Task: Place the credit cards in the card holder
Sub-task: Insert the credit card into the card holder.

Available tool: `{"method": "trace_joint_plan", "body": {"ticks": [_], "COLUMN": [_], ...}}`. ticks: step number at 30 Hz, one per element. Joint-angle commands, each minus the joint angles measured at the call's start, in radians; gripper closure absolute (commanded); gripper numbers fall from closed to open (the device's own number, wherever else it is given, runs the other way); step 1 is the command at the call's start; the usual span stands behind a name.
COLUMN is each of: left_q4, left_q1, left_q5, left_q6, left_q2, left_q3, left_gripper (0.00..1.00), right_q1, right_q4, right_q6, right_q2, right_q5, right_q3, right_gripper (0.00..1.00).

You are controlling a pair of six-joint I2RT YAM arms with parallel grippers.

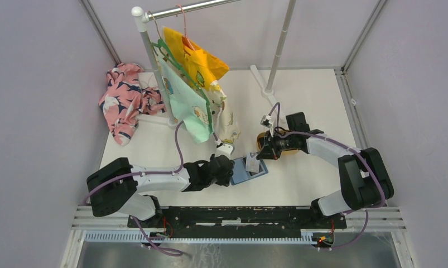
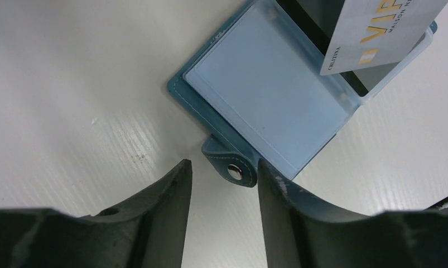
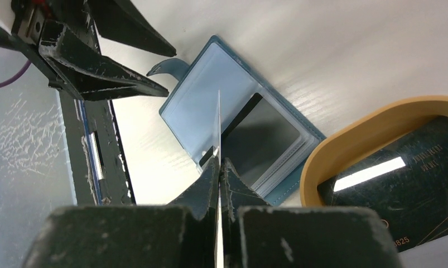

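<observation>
The teal-blue card holder (image 2: 266, 95) lies open on the white table, clear slots up, also in the top view (image 1: 245, 177). My left gripper (image 2: 224, 166) is open, its fingers on either side of the holder's snap tab (image 2: 232, 169). My right gripper (image 3: 220, 162) is shut on a light grey card with gold lettering (image 2: 377, 33), held on edge (image 3: 218, 123) over the holder's slots. A black card (image 3: 263, 137) sits in a slot. Another black card (image 3: 400, 184) lies in the tan tray (image 3: 344, 145).
The tan oval tray (image 1: 261, 139) sits right of the holder, under my right arm. A clothes rack with hung garments (image 1: 193, 84) stands behind the left arm. A pink floral garment (image 1: 124, 100) lies at the back left. A rack post (image 1: 277, 50) stands at the back.
</observation>
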Motion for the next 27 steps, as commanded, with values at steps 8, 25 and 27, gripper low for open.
{"method": "trace_joint_plan", "body": {"ticks": [8, 25, 27], "left_q4": [-0.003, -0.022, -0.025], "left_q1": [-0.001, 0.017, 0.020], "left_q5": [-0.093, -0.135, -0.139], "left_q6": [-0.008, 0.032, 0.035], "left_q2": [0.035, 0.033, 0.031], "left_q3": [0.034, 0.032, 0.032], "left_gripper": [0.73, 0.82, 0.83], "right_q1": [0.004, 0.107, 0.123], "right_q4": [0.026, -0.051, -0.088], "right_q6": [0.095, 0.222, 0.212], "right_q2": [0.048, 0.119, 0.134], "right_q5": [0.118, 0.304, 0.350], "right_q3": [0.013, 0.106, 0.134], "right_gripper": [1.00, 0.99, 0.98]}}
